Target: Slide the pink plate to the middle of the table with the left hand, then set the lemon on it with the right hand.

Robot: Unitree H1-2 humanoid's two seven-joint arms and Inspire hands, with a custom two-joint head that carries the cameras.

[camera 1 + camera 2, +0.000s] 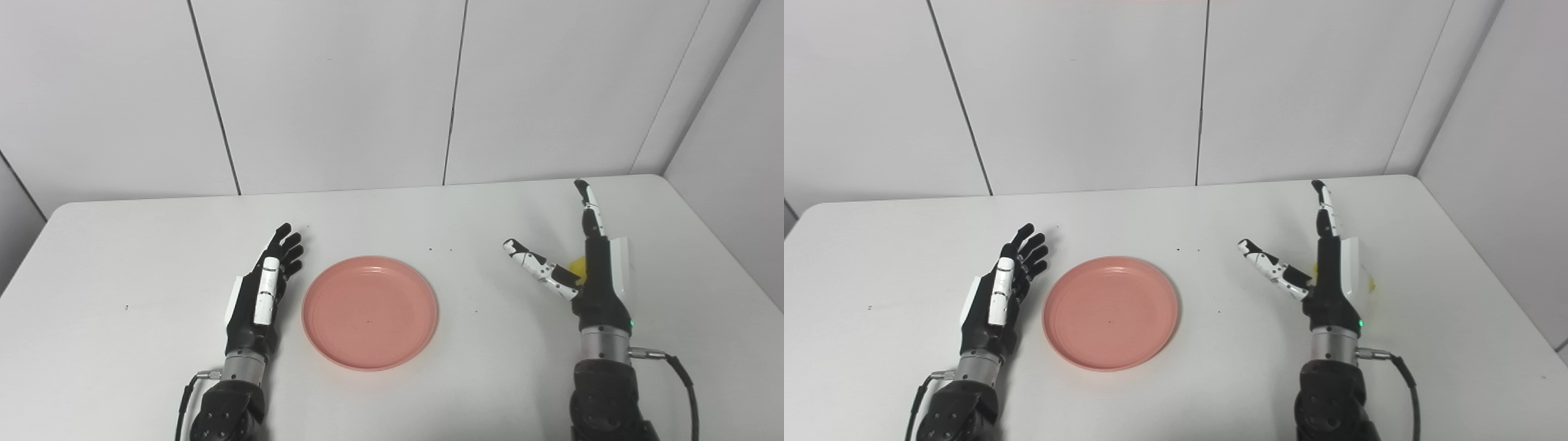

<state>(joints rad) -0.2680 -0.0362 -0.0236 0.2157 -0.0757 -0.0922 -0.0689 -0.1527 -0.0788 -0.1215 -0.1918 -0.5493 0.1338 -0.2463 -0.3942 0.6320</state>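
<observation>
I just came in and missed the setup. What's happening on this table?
A humanoid robot has both hands over a white table. The left hand is open just left of the pink plate, which sits near the table's middle, empty. The right hand is open with fingers spread, next to the lemon, which shows only as a yellow patch mostly hidden behind it. It is not on the plate yet.

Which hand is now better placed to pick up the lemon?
The right hand: it is open, right beside the yellow lemon. The left hand is across the round pink plate.
</observation>
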